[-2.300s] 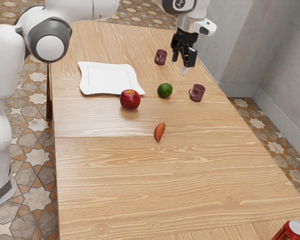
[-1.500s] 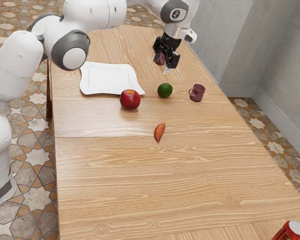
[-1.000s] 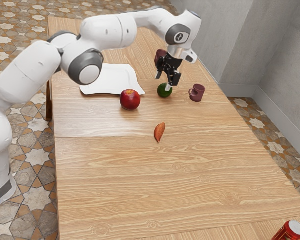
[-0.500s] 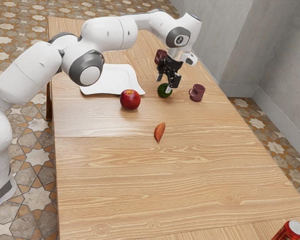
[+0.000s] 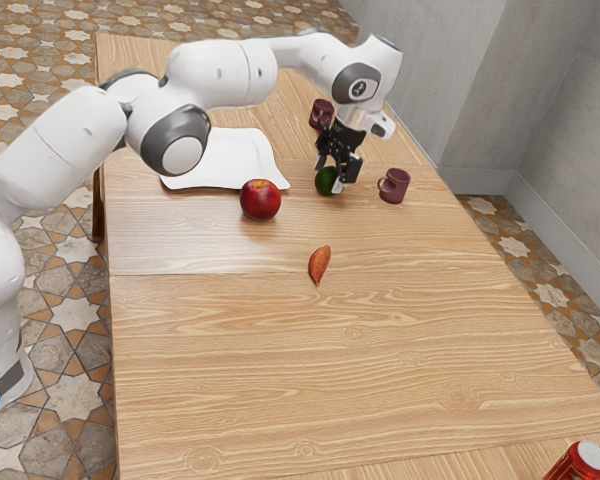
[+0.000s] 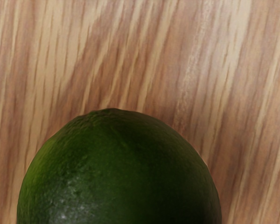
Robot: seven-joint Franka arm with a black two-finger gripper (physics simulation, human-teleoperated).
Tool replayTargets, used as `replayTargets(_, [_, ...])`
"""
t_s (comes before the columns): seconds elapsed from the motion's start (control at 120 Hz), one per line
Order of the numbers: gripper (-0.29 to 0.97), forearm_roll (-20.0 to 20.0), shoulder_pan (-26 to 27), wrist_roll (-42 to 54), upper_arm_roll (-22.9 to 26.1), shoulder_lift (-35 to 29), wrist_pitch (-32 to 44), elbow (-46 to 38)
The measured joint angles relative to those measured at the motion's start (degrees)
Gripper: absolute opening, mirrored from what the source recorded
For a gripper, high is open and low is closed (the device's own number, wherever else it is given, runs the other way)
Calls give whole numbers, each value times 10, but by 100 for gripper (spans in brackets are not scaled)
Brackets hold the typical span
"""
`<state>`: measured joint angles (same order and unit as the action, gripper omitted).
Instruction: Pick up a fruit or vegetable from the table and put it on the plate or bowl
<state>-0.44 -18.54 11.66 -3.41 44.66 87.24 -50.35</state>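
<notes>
Hand low over lime on desk; can't tell its grip. Apple, mug flank it.

Gripper partly hides the lime; view's edge crops the can.

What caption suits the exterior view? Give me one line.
Hand over the lime on the wooden table, white plate and red apple close by.
</notes>
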Motion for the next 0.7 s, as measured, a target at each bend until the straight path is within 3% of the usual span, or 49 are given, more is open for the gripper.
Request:
replayTargets(0.458, [67, -1, 0, 4, 0, 10, 3, -1])
replayTargets(0.617, [41, 0, 0, 1, -2, 9, 1, -4])
replayTargets(0.7, [36, 2, 1, -1, -2, 8, 1, -5])
